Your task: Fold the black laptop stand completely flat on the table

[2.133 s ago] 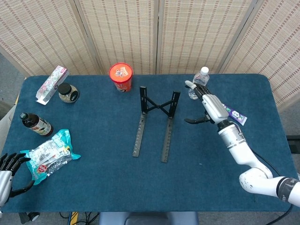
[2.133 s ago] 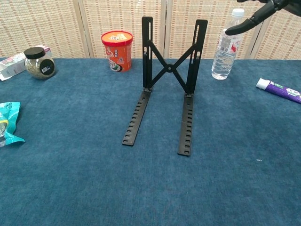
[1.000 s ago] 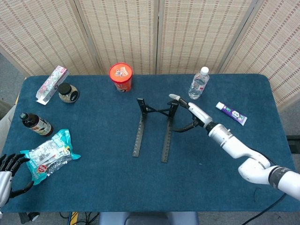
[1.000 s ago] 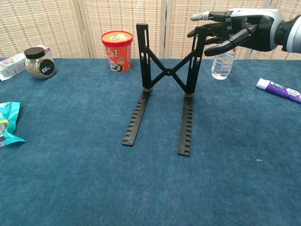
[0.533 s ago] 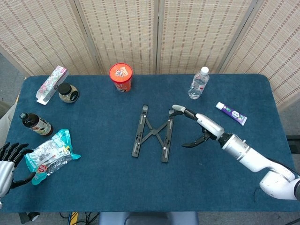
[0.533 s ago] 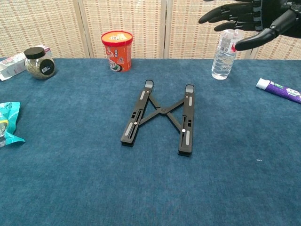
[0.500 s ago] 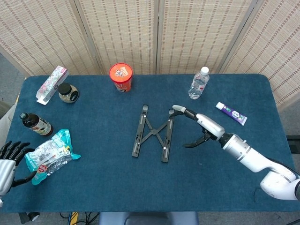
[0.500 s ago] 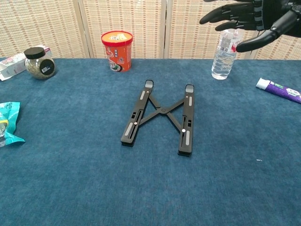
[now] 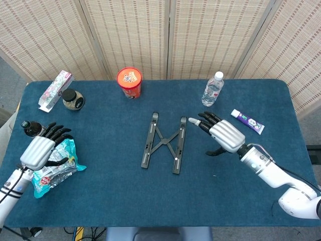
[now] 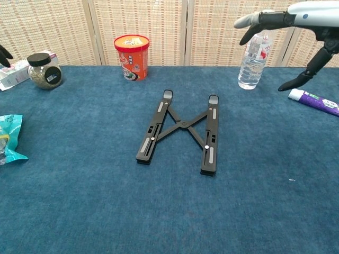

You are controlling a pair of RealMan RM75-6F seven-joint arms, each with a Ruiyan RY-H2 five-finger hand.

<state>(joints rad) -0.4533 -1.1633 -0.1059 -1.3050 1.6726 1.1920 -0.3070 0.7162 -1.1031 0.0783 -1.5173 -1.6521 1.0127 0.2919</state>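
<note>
The black laptop stand (image 9: 164, 142) (image 10: 181, 131) lies flat on the blue table, its two rails joined by a crossed brace. My right hand (image 9: 221, 134) (image 10: 288, 29) hovers to the right of the stand, fingers spread, holding nothing and apart from it. My left hand (image 9: 40, 147) is raised at the table's left side above the teal snack bag (image 9: 56, 167), fingers spread and empty; in the chest view only a dark fingertip (image 10: 4, 53) shows at the left edge.
An orange cup (image 9: 129, 82) stands behind the stand. A water bottle (image 9: 212, 89) and a toothpaste tube (image 9: 248, 121) lie near my right hand. A jar (image 9: 72, 99), a white box (image 9: 54, 89) and a dark bottle (image 9: 28, 127) are at the left.
The stand went from upright to flat under my right hand, which has since lowered and drawn back toward me. My left hand moved from the near left edge to above the snack bag.
</note>
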